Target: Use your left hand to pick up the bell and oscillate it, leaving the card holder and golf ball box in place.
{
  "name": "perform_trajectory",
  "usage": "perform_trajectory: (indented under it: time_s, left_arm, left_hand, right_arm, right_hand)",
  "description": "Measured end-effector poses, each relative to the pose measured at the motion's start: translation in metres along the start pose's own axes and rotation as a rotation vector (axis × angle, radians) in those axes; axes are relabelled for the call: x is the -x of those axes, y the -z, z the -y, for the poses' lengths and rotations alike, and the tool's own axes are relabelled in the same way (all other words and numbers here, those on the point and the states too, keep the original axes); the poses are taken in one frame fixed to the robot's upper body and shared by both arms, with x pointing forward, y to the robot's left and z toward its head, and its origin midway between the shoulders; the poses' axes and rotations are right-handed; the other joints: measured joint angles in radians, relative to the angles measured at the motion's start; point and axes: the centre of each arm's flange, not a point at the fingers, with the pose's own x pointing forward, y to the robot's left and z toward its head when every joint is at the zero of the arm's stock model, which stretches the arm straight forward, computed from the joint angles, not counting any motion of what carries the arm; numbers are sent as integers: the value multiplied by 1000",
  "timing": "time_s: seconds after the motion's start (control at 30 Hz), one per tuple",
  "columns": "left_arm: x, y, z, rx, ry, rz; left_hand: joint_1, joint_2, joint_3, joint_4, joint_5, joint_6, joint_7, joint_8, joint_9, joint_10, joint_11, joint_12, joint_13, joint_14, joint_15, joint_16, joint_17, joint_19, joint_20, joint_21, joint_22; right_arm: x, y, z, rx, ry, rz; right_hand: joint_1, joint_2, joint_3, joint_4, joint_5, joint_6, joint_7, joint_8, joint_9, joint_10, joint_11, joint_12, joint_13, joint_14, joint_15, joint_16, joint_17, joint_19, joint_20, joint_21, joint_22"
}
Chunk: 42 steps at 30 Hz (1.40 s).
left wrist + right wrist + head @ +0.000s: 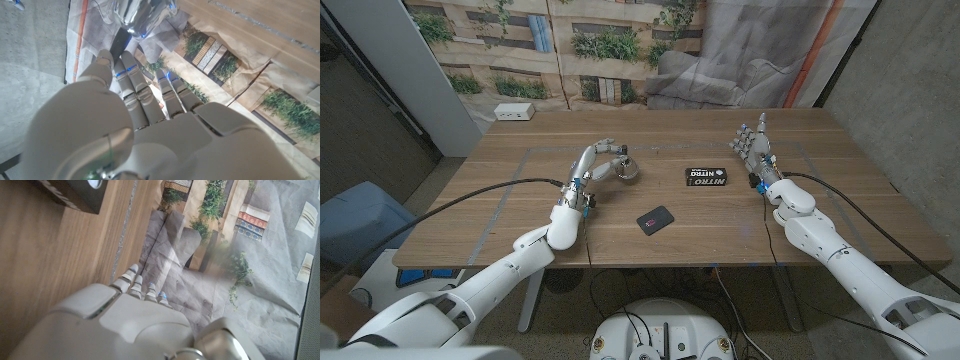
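Left hand holds the bell at centre frame

The left hand (597,165) grips the silver bell (627,170) just above the counter (520,215). To its right lie the golf ball box (707,177) and, lower, the card holder (655,219). At right, the right hand (752,145) stands upright, fingers apart, holding nothing.

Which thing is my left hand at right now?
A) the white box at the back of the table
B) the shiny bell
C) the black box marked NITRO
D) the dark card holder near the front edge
B: in the head view the left hand has its fingers around the bell, apart from the other things.
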Motion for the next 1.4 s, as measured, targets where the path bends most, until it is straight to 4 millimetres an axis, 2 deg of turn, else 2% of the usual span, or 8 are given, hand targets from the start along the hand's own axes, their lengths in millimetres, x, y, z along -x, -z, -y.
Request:
perform_trajectory:
  time_s: [0.53,1.4]
  left_arm:
    - [-3,-1,1,-51,-22,27]
    - [-5,4,-5,102,-53,-272]
  left_hand:
    - [0,0,-6,3,-3,2,-2,0,0,-13,-2,0,0,5,-5,0,0,-4,-4,0,0]
    - [4,-5,-15,2,2,2,-2,0,0,-6,-1,0,0,5,-5,0,0,-7,-7,0,0]
  right_arm:
    - [0,0,0,0,0,0]
    - [0,0,0,0,0,0]
  right_hand:
    - [0,0,0,0,0,0,0,0,0,0,0,0,0,0,0,0,0,0,0,0,0]
    - [0,0,0,0,0,0,0,0,0,0,0,0,-3,0,0,0,0,0,0,0,0]
